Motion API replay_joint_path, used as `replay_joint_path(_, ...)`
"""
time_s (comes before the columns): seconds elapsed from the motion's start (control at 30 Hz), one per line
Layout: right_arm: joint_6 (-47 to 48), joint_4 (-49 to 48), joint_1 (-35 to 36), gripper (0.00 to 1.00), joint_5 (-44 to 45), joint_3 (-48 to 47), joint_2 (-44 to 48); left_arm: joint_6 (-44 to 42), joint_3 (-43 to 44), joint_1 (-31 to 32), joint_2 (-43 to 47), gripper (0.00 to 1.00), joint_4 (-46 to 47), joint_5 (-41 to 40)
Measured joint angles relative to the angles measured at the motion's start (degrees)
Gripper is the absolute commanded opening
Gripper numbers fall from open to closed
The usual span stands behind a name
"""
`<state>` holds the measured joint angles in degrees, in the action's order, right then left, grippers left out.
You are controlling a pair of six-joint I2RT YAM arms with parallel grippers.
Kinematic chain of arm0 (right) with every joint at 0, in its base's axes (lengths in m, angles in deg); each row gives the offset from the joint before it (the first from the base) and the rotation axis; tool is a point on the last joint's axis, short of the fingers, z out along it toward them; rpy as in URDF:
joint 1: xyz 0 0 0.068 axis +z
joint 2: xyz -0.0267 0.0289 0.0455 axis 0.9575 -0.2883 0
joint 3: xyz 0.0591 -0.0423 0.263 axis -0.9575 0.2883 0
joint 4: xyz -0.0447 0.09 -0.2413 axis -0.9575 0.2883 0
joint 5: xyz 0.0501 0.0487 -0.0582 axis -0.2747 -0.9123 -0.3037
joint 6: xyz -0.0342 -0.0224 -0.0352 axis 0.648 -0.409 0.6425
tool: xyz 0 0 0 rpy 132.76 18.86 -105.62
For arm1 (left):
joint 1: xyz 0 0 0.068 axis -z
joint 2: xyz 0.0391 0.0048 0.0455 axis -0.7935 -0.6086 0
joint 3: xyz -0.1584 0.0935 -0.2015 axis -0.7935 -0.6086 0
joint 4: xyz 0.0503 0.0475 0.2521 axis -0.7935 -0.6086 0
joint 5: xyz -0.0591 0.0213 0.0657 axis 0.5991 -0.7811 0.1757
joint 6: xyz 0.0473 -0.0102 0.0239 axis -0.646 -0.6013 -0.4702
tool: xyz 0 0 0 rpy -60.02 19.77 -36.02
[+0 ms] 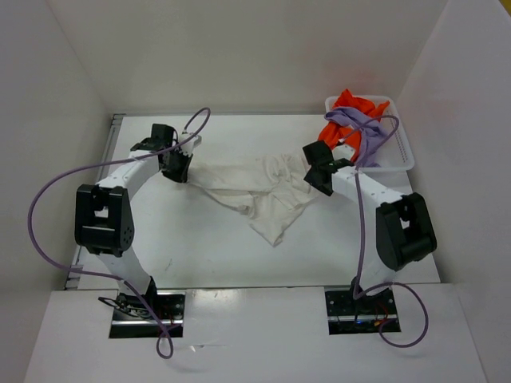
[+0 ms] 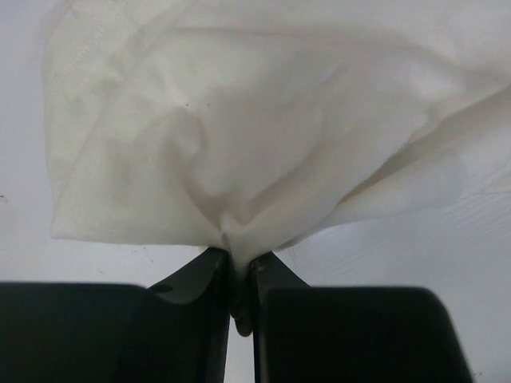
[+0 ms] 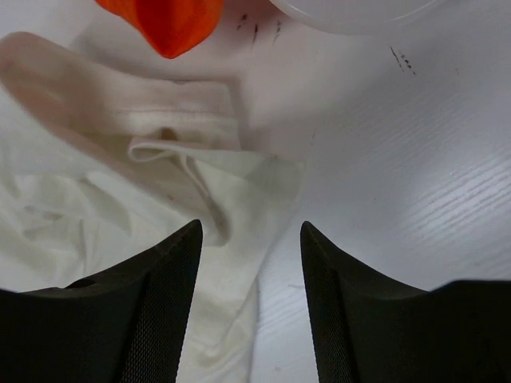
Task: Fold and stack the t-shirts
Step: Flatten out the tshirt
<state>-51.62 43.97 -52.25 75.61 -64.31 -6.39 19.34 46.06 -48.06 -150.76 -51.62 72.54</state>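
The white t-shirt [image 1: 267,195] lies crumpled across the middle of the table. My left gripper [image 1: 182,171] is at its left edge. In the left wrist view this gripper [image 2: 238,259] is shut on a pinched fold of the white t-shirt [image 2: 263,120], which bunches up from the jaws. My right gripper [image 1: 319,167] hovers over the shirt's right edge. In the right wrist view it [image 3: 251,227] stands open above the white cloth [image 3: 160,183] and its hem, with nothing held. The orange t-shirt [image 1: 351,102] and the purple t-shirt [image 1: 359,124] sit in the basket.
A white mesh basket [image 1: 406,155] stands at the back right, with cloth spilling over its near-left rim. A tip of orange cloth [image 3: 168,20] and the basket's rim [image 3: 351,12] show just beyond my right gripper. White walls enclose the table on three sides.
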Motion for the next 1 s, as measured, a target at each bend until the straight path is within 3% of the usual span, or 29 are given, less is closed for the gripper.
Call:
replay_joint_path(0.1, -1.51, -0.72, -0.04, 0.58, 1.9, -0.07, -4.26, 0.0, -0.31, 0.48, 0.81, 0.01, -0.66, -0.74)
replay_joint_path(0.27, -3.04, -1.46, -0.74, 0.8, 4.11, -0.02, -6.36, 0.02, -1.38, 1.51, 1.68, 0.01, -1.25, -1.51)
replay_joint_path(0.43, -2.29, -5.09, -1.7, 0.82, 3.98, -0.02, -7.93, 0.02, -2.21, 1.84, 1.81, 0.04, -1.33, -2.05)
replay_joint_path(0.53, -1.49, -7.17, -1.92, 0.77, 3.21, -0.02, -10.05, 0.02, -2.86, 1.86, 1.97, 0.04, -1.38, -2.29)
replay_joint_path(0.63, -1.27, -8.52, -2.21, 0.64, 1.77, 0.0, -11.8, 0.02, -3.34, 1.86, 2.16, 0.04, -1.44, -2.6)
replay_joint_path(0.67, -1.14, -9.16, -2.38, 0.49, 1.38, 0.13, -11.96, 0.02, -3.43, 1.86, 2.23, 0.04, -1.42, -2.71)
replay_joint_path(0.73, -1.03, -10.4, -2.86, 0.29, 0.61, 0.44, -11.96, 0.02, -3.56, 1.86, 2.43, 0.04, -1.42, -2.99)
replay_joint_path(0.77, -1.22, -11.06, -3.08, 0.11, 0.24, 0.48, -11.96, 0.02, -3.61, 1.86, 2.54, 0.04, -1.51, -3.15)
replay_joint_path(0.8, -1.11, -11.37, -3.3, 0.04, -0.04, 0.52, -11.96, 0.02, -3.67, 1.86, 2.67, 0.04, -1.53, -3.28)
replay_joint_path(0.83, -1.25, -11.43, -3.5, 0.0, -0.24, 0.52, -11.93, 0.02, -3.67, 1.86, 2.73, 0.04, -1.57, -3.39)
replay_joint_path(1.0, -0.15, -9.92, -3.52, 0.0, -0.37, 0.5, -9.03, 0.17, -3.67, 1.88, 3.8, 0.01, -2.03, -4.9)
